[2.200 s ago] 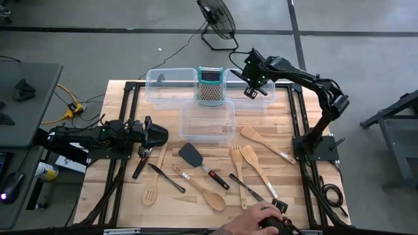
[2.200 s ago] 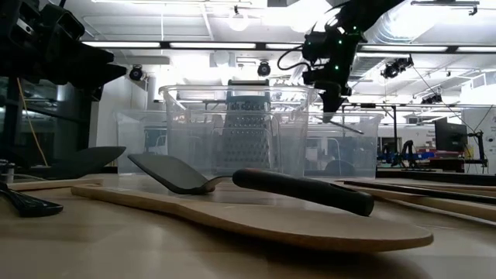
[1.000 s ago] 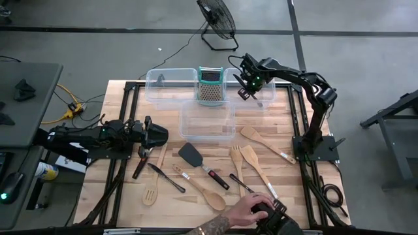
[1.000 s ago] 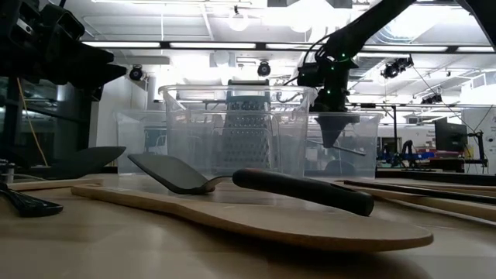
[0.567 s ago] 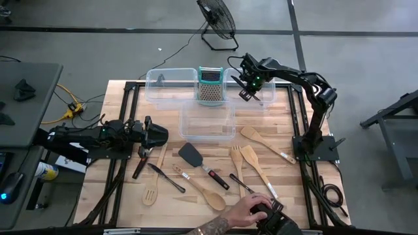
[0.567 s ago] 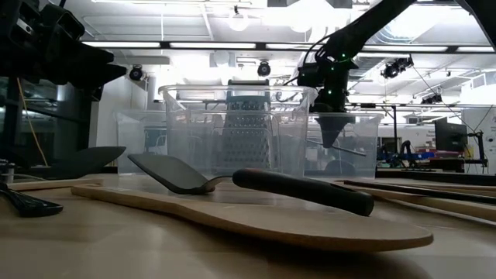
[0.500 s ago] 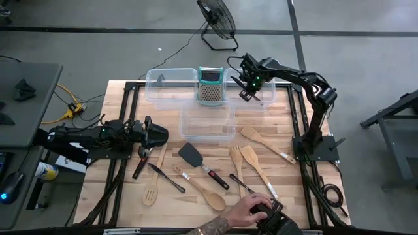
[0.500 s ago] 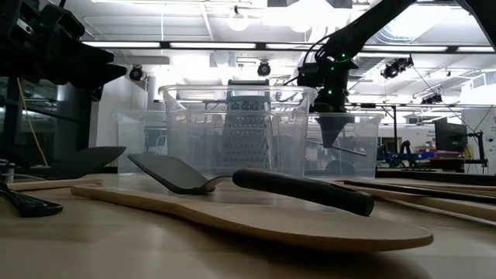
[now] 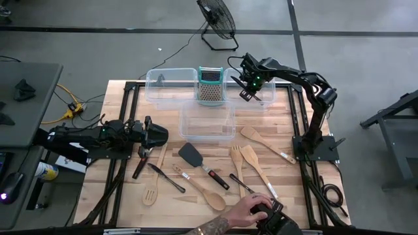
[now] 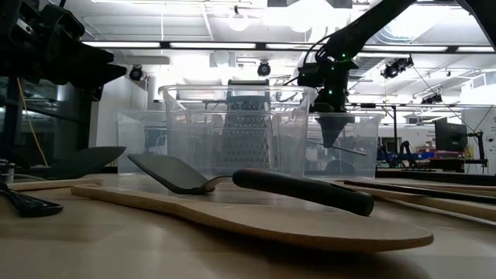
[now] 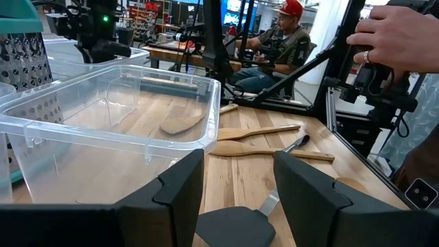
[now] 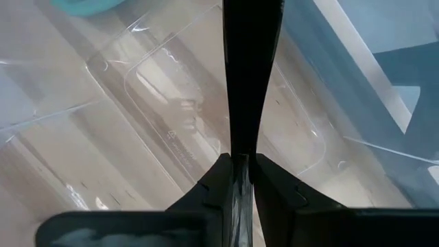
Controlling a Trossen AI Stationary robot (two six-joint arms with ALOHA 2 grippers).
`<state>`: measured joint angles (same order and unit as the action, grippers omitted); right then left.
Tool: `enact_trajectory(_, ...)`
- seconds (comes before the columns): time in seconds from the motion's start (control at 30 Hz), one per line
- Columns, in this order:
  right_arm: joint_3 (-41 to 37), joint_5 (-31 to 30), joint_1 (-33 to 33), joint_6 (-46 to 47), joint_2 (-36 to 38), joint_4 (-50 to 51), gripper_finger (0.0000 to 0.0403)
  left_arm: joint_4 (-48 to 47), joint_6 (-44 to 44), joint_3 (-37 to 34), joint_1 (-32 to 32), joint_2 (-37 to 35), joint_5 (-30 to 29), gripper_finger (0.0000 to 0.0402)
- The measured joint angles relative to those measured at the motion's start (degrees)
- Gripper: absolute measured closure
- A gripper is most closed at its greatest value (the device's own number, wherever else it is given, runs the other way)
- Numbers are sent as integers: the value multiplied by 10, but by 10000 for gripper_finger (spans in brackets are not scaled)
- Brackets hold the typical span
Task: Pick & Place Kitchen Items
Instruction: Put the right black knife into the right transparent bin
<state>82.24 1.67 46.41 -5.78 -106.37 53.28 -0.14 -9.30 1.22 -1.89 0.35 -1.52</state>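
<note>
Your right jaws (image 12: 240, 175) are pinched nearly together on a thin black utensil (image 12: 250, 75), holding it roughly level over the clear bin (image 9: 261, 98) just right of the box grater (image 9: 209, 85). If you let go from here, the long handle could tip against the bin's wall and lever itself out, or catch the rim and land on the surface (image 9: 294, 196) beside it; a tilt in the hold would cause that, so lower it well inside first. Your left jaws (image 11: 236, 185) stand spread and carry nothing, hovering clear of the table to the left of the middle bin (image 11: 110, 130), on the grater's near side, with a black turner (image 11: 233, 230) just below them. The other wooden spoons (image 9: 264, 143) and spatulas lie loose in front of that bin. A person's hand (image 9: 248, 210) reaches in at the near edge, so watch your sweep there.
</note>
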Motion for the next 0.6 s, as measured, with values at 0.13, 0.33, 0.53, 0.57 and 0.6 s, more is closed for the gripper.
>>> enact_trajectory(0.13,0,0,0,0,0,0,358,0,0,0,0,0,0,226)
enact_trajectory(0.33,0,0,0,0,0,0,357,0,0,0,0,0,0,226)
enact_trajectory(0.53,0,0,0,1,0,0,356,0,0,0,0,0,0,226)
enact_trajectory(0.57,0,0,0,1,0,0,355,0,0,0,0,0,0,226)
enact_trajectory(0.6,0,0,0,1,0,0,354,0,0,0,0,0,0,226)
